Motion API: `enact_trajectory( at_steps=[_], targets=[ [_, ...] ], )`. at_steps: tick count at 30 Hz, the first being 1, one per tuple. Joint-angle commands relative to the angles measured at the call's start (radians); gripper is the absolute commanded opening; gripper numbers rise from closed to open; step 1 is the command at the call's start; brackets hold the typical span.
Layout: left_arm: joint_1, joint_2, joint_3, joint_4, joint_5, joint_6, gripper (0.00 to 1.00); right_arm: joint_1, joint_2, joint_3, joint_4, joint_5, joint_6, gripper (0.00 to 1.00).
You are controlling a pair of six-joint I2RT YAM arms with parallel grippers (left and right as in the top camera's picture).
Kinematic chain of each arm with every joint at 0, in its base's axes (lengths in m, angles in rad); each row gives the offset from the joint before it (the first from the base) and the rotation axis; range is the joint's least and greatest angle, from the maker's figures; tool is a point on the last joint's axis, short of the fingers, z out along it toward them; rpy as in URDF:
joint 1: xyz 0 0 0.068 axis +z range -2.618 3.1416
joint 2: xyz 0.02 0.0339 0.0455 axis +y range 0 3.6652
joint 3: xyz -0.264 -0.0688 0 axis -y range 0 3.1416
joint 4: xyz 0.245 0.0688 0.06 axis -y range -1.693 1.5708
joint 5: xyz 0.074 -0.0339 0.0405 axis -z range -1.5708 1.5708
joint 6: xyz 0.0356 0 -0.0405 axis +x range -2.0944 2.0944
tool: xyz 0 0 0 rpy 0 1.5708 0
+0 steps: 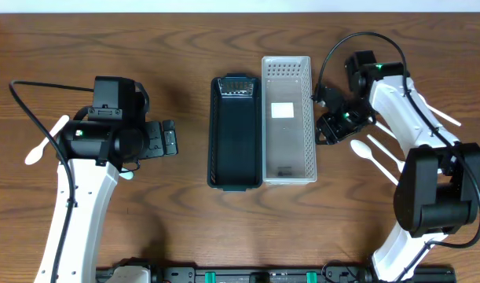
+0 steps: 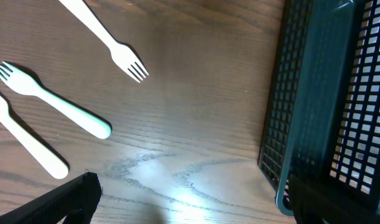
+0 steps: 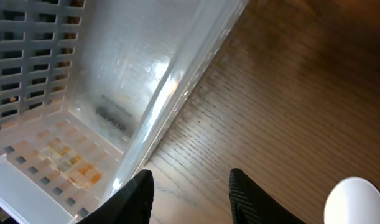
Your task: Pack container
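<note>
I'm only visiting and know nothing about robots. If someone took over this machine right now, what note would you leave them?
Left gripper: open, empty, just left of the dark basket.
Right gripper: open, empty, beside the right wall of the white basket.
Things: forks lie on the table by the left arm. A spoon and more cutlery lie on the table to the right.
Done: nothing packed, with no cutlery visible in either basket.
Left: probably pick up every piece and put it in the baskets.
</note>
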Motion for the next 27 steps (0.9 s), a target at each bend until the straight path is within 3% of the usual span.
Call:
enact_trajectory(
  at_steps=[1,7,10,15,18,19,24,27],
  targets=[
    [-0.005,0.003,0.015,-0.004,0.013,-0.005,0.98,0.010,0.002,-0.005,-0.001,-0.024,-0.019,0.43],
    [-0.005,0.003,0.015,-0.001,0.005,0.003,0.98,0.002,0.002,-0.004,0.024,0.082,0.055,0.47],
    [-0.005,0.000,0.015,0.005,-0.036,0.018,0.98,-0.011,0.000,0.010,0.036,0.161,0.131,0.62],
    [-0.005,-0.029,0.015,0.012,-0.044,0.056,0.98,-0.042,-0.030,0.136,0.006,0.317,0.249,0.74],
    [-0.005,-0.065,0.015,0.012,-0.044,0.056,0.98,-0.066,-0.068,0.273,-0.047,0.420,0.300,0.96],
    [-0.005,-0.081,0.015,0.011,-0.043,0.056,0.98,-0.074,-0.079,0.320,-0.064,0.432,0.299,0.99],
    [-0.005,-0.154,0.015,-0.003,-0.043,0.055,0.98,-0.128,-0.121,0.545,-0.168,0.443,0.236,0.99],
    [-0.005,-0.185,0.015,-0.016,-0.043,0.051,0.98,-0.187,-0.126,0.609,-0.187,0.494,0.340,0.99]
  ],
)
